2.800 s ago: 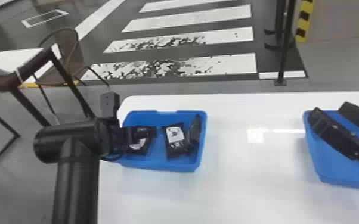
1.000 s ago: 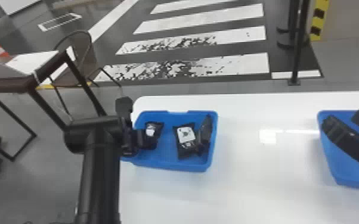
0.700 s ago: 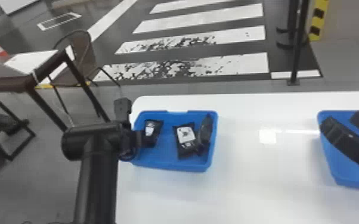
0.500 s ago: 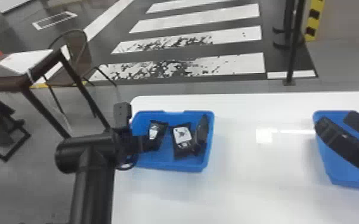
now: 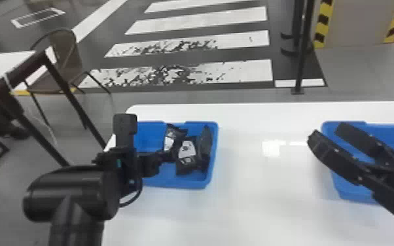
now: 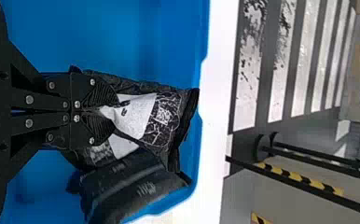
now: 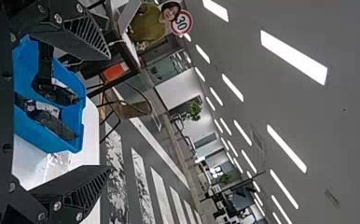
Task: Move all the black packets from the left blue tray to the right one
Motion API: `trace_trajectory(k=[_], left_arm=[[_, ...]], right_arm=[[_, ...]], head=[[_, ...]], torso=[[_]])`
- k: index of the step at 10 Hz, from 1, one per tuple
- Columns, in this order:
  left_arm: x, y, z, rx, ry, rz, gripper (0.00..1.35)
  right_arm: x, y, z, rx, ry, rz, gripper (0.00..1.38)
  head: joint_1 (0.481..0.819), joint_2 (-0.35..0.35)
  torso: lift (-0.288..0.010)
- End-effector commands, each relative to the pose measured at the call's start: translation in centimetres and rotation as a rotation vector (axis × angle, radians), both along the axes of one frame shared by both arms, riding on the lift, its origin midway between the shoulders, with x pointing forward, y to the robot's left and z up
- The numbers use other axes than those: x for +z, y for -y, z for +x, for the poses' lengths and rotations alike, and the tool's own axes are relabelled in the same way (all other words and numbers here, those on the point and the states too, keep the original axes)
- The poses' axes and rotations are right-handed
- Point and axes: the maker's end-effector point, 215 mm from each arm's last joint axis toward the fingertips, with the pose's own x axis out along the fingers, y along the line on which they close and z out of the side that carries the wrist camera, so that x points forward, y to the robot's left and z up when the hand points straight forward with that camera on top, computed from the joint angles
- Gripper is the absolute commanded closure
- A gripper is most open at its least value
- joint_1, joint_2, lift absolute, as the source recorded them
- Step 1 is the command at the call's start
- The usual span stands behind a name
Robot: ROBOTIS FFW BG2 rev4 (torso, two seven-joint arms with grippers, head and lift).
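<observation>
With the right gripper (image 5: 326, 130) spread, we are pinching a packet (image 6: 138, 114) in the left gripper (image 6: 104, 111), aiming slantwise down, still inside the left tray.

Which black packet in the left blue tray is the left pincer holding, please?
The head view's leftmost packet: the left pincer grips it; the middle packet and rightmost packet lie ungripped.

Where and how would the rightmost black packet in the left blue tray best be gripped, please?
Probably across its middle, from above, one finger on each long side: the rightmost packet looks narrow and runs front to back beside the tray's right wall. The neighbouring packet crowds its left side, leaving little finger room.
</observation>
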Motion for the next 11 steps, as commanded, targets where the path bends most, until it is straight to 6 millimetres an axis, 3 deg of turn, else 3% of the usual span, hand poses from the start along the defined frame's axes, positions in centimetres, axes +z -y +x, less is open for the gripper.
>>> trace_trajectory(k=[1, 2, 4, 6, 10, 11], left_arm=[[3.2, 3.1, -0.5, -0.061, 0.072, -0.029, 1.22], [5.1, 5.6, -0.4, -0.112, 0.119, -0.059, 1.22], [8.4, 12.5, 0.0, -0.262, 0.197, -0.128, 1.22], [10.0, 17.9, -1.1, -0.372, 0.223, -0.182, 1.22], [12.2, 23.8, -3.0, -0.498, 0.256, -0.243, 1.22], [12.6, 24.3, -3.0, -0.51, 0.261, -0.246, 1.22]], right_arm=[[-0.1, -1.4, -0.3, 0.032, -0.011, 0.018, 0.2], [-0.1, -2.2, -0.4, 0.052, -0.014, 0.027, 0.19], [0.7, -4.0, -0.2, 0.098, -0.003, 0.042, 0.19], [0.6, -5.0, 1.2, 0.118, 0.002, 0.043, 0.2], [-0.1, -3.6, 5.6, 0.08, 0.018, 0.007, 0.19], [-0.2, -3.6, 6.0, 0.081, 0.018, 0.0, 0.19]], head=[[0.695, 0.258], [0.695, 0.253], [0.695, 0.211], [0.695, 0.162], [0.695, 0.057], [0.695, 0.033]], torso=[[-0.14], [-0.14], [-0.14], [-0.14], [-0.14], [-0.14]])
